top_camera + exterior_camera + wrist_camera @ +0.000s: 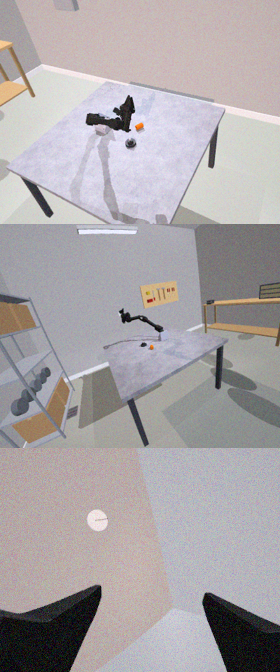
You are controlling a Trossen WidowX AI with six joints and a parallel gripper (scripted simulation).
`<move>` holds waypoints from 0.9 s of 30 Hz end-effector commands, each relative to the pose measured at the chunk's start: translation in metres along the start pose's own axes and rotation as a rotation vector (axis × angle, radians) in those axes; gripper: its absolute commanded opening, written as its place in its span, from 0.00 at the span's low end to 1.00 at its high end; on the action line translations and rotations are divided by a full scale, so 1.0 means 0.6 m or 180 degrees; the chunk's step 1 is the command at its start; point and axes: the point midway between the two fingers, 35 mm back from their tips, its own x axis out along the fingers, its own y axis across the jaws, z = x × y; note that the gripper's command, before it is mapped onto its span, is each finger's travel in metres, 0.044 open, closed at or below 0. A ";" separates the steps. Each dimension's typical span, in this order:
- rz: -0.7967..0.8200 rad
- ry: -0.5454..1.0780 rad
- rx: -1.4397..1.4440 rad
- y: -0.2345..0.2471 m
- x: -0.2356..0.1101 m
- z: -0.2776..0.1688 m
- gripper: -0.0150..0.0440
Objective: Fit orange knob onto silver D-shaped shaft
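While the black parallel-jaw end effector (121,314) hangs high in the air with its fingers spread wide and nothing between them, the small orange cylindrical knob (139,126) lies on the mottled grey worktop (178,153) well below it, apart from the dark round pedestal with its silver D-shaped shaft (130,142). By my reading nothing of the task is done: grasping, aligning the flats, pushing down and releasing all remain

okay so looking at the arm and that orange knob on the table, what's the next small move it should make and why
Probably swing the open gripper down toward the orange knob. The arm is raised well above the table, and the wrist view shows only walls between the fingers, nothing held. The knob lies on its side apart from the pedestal, so it has to be reached and grasped before any fitting.
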 end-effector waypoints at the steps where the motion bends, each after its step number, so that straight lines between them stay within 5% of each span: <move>1: -0.0020 0.0032 0.0073 0.003 0.003 -0.006 0.98; 4: -0.0219 0.0532 0.1094 0.065 0.046 -0.094 1.00; 15: -0.0130 0.2018 0.3178 0.311 0.111 -0.235 1.00; 27: 0.0850 0.4436 0.4544 0.665 0.082 -0.212 1.00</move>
